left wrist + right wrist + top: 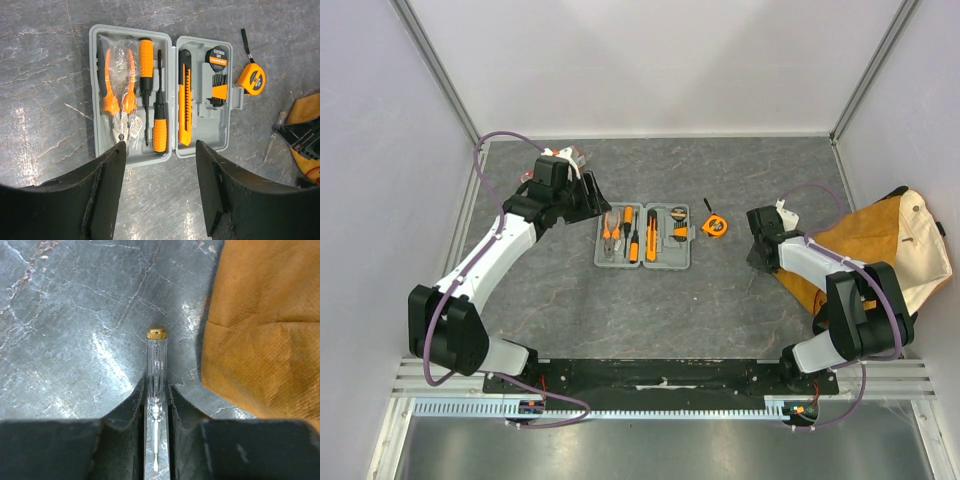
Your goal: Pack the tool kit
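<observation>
In the left wrist view, the bottom edge cuts off the left fingers [107,200], which hide bits of the lower rim of the case [93,90]. The label on the black roll [217,57] reads "ELECTRICAL TAPE", and the bag [306,111] runs off the right edge. In the right wrist view, the bottom edge cuts off the right fingers [125,440], and the tip of the tester [155,365] between them is dim; the bag leaves at right. From above, the right gripper [761,250] partly hides the tester.

The tool kit case [216,131] lies open in the middle of the tabletop [720,310]. Its left half holds pliers [117,95] and screwdrivers [159,127], its right half a knife [184,100]. A tape measure [715,227] lies just right of the case. Farther right, the right gripper [156,390] clamps a test pen [155,360], with a bag [910,240] beyond.
</observation>
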